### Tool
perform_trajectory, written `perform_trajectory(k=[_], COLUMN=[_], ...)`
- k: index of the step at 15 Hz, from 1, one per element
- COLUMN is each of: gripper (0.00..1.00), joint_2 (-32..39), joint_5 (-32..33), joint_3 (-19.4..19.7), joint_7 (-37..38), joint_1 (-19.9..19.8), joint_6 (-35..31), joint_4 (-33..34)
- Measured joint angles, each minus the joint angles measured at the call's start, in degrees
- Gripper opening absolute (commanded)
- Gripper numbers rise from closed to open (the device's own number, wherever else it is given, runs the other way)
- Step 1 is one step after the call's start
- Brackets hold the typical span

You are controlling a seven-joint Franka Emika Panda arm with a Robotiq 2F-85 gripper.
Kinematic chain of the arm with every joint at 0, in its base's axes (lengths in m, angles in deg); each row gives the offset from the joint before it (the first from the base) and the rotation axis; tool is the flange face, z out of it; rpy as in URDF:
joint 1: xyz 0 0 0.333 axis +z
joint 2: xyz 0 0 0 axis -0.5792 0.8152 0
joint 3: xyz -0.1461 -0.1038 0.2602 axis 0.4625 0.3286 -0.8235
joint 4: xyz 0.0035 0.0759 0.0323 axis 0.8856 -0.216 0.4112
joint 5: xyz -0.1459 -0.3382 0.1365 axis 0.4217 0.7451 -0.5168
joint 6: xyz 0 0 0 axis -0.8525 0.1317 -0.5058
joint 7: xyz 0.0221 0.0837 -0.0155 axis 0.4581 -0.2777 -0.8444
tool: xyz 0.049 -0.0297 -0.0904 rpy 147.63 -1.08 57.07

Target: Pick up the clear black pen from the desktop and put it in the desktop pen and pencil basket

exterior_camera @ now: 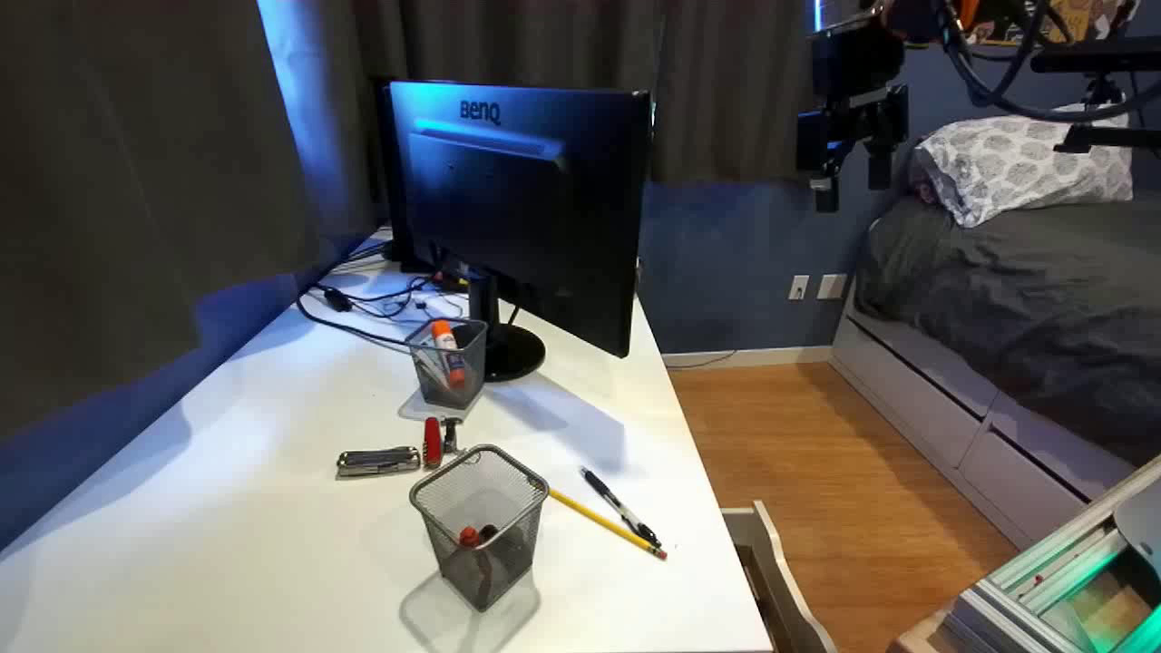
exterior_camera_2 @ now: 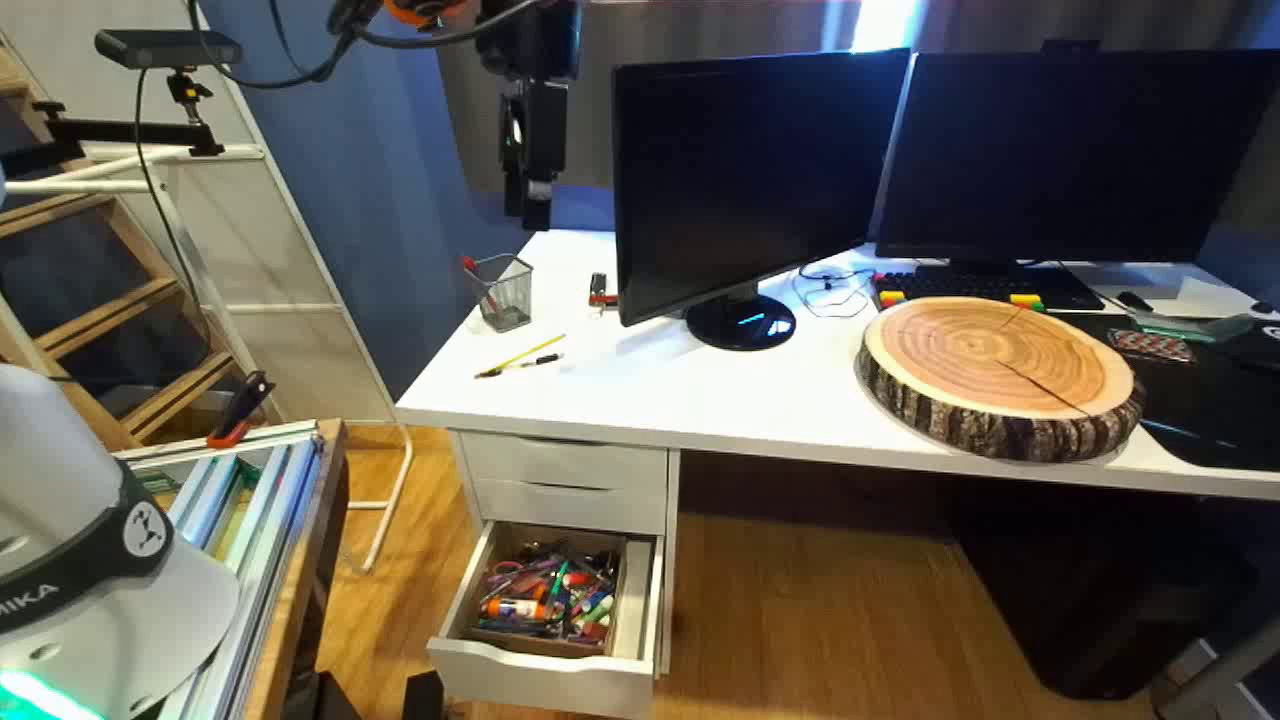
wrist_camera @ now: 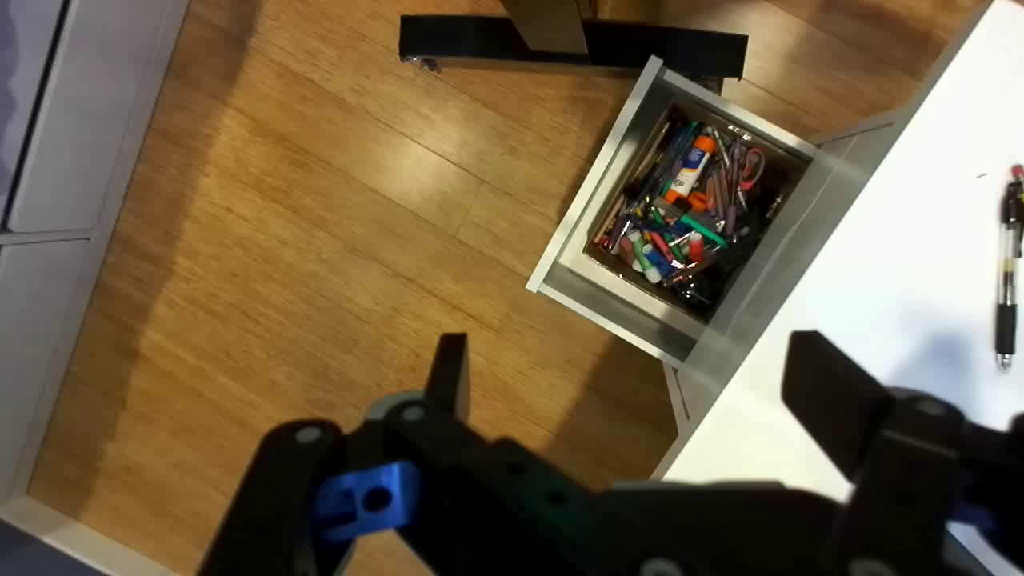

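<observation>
The clear black pen (exterior_camera: 619, 508) lies on the white desk beside a yellow pencil (exterior_camera: 603, 519); its black grip and clear barrel show at the right edge of the wrist view (wrist_camera: 1006, 276). The pen also shows in an exterior view (exterior_camera_2: 540, 360). The mesh pen basket (exterior_camera: 490, 508) stands upright near the desk's end, holding a red-tipped item and a dark item. It also shows in an exterior view (exterior_camera_2: 510, 305) but is out of the wrist view. My gripper (exterior_camera: 853, 186) is open and empty, high above, away from pen and basket. Its fingers are apart in the wrist view (wrist_camera: 626, 344).
A monitor (exterior_camera: 526, 209) stands on the desk. Behind the basket are a mesh cup with a glue stick (exterior_camera: 446, 354), a multi-tool (exterior_camera: 378, 461) and a red pocket knife (exterior_camera: 433, 443). An open drawer (exterior_camera_2: 545, 670) juts out. A wood slab (exterior_camera_2: 1000, 360) lies farther along.
</observation>
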Motion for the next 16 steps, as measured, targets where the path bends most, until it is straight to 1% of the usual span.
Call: perform_trajectory(k=[10, 13, 16], gripper=[1.0, 1.0, 1.0], joint_2=[0.18, 2.51, 6.61], joint_5=[0.55, 0.7, -0.07], joint_3=[0.26, -0.29, -1.09], joint_7=[-0.31, -1.41, -1.42], joint_1=[0.56, 3.23, 6.43], joint_6=[-0.03, -1.34, -3.6], joint_4=[0.07, 0.98, 2.3])
